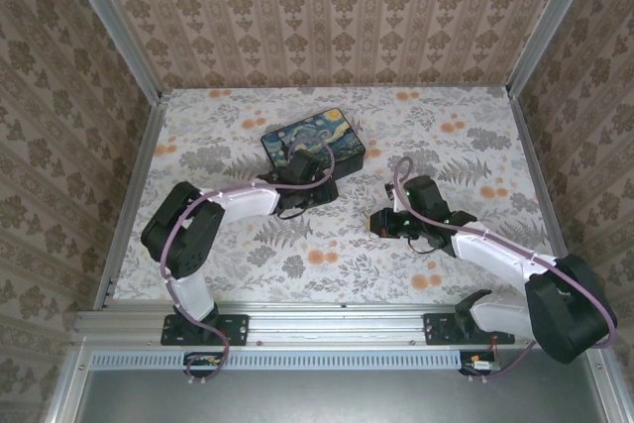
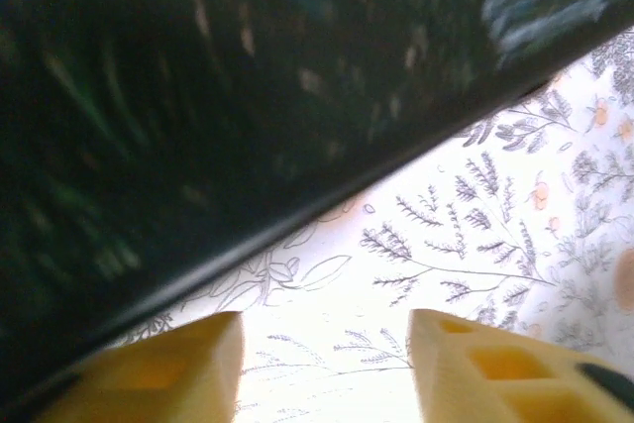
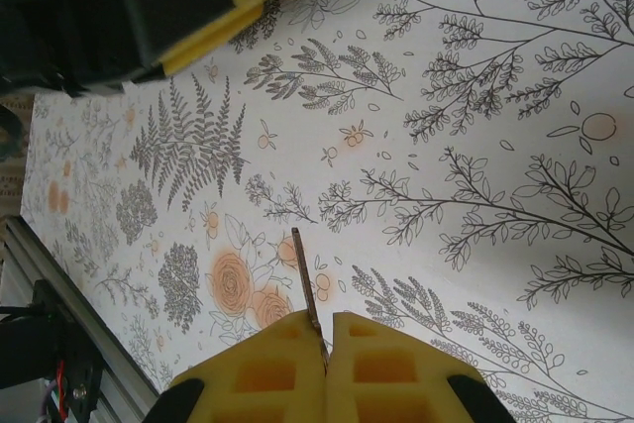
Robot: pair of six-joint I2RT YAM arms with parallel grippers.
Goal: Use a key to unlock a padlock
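Above: left hand (image 1: 309, 171) against box (image 1: 337, 141); right hand (image 1: 384, 223) low over surface (image 1: 297, 264). Left wrist: fingers (image 2: 495, 369) apart, empty. Right wrist: pinched shut on key (image 3: 303, 274), blade jutting ahead; likely light, stiff, slippery, best gripped at its head.

Wallpapered booth.
Beige damask walls (image 1: 337, 7) enclose a surface (image 1: 475, 146) printed with grey ferns and orange blooms; metal rail (image 1: 337, 329) in front.
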